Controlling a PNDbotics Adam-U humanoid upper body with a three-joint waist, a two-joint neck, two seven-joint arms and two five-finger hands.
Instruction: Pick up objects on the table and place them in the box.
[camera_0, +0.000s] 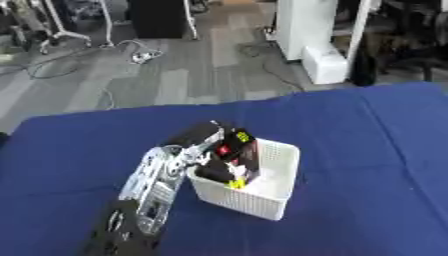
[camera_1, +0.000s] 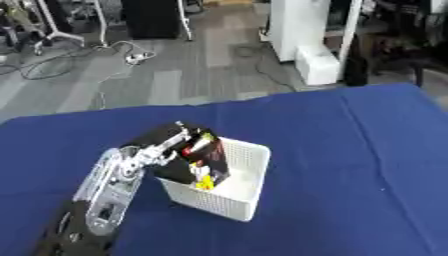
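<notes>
Box (camera_0: 262, 192), white with a ribbed wall, stands a little left of the middle of the frame on the blue bench (camera_0: 367, 150). Left robot hand (camera_0: 203, 137) comes up from the lower left corner and reaches over the near left rim of this box. Its fingers are curled around a plain black item at the near rim; behind it a black package (camera_0: 238, 152) with a red label and some yellow marks sits partly inside the box, tilted. Grey floor and cables show in the upper part of the frame.
</notes>
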